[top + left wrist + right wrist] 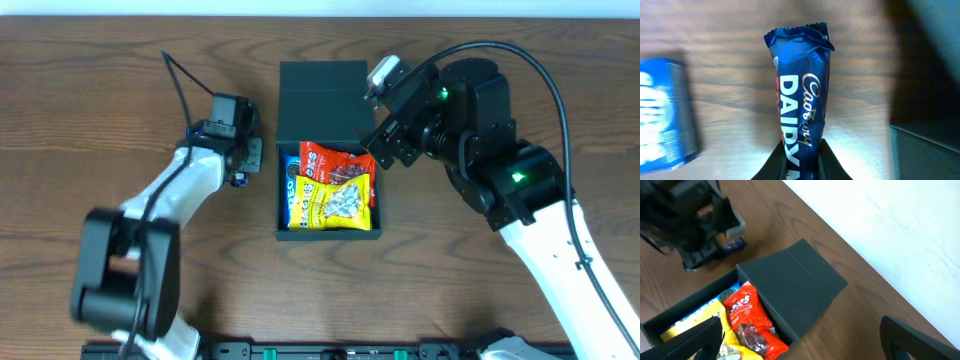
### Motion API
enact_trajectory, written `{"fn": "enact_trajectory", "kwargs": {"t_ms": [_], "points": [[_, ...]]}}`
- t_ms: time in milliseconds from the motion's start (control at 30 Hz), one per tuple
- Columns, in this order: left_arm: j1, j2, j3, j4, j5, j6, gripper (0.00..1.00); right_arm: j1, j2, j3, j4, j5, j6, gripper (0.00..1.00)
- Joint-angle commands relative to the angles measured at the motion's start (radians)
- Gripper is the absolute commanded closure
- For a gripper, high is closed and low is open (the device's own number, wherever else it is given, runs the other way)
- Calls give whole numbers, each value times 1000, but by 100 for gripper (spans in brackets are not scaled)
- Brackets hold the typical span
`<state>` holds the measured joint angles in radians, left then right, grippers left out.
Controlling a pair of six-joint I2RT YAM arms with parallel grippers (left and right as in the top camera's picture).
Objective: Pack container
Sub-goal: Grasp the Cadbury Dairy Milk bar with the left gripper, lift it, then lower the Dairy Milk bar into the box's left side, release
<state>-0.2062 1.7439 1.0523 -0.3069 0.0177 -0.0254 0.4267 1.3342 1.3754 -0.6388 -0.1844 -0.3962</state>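
Even light (left wrist view blurred)

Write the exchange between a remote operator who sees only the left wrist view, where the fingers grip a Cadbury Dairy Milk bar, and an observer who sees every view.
Operator: My left gripper holds the Cadbury Dairy Milk bar. Is the container open?
Observer: Yes. The container has its flap lid folded back, away from the robot's base.
Operator: Is anything inside it?
Observer: Three snacks: a red packet at the lid end, a yellow packet lying partly over it, and a blue Oreo packet along the left wall.
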Motion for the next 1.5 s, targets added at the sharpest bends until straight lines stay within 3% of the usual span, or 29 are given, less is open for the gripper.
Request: {"fn": "enact_trajectory", "kwargs": {"t_ms": [0,233,433,767,800,867,900,1233,1367,1467], "points": [[2,-134,47,-46,-18,-19,94,-8,-8,8,-2,4,7,1],[-51,-310,47,-194,50,-143,94,-8,-8,8,-2,4,7,1],[-133,-317,46,-270,141,-298,94,-8,-8,8,-2,4,7,1],[-230,-311,42,-278,152,-403,95,-8,-8,8,-2,4,7,1],[-234,-311,42,-280,152,-405,89,-8,-8,8,-2,4,7,1],[-236,-311,42,-280,151,-408,51,-8,-8,8,-2,4,7,1],[-235,-311,42,-280,151,-409,44,-8,-8,8,-2,4,7,1],[-196,-311,43,-227,-85,-392,38,-8,-8,8,-2,4,7,1],[-145,-311,43,-202,-241,-320,34,-8,-8,8,-2,4,7,1],[-85,-307,43,-185,-264,-268,34,-8,-8,8,-2,4,7,1]]}}
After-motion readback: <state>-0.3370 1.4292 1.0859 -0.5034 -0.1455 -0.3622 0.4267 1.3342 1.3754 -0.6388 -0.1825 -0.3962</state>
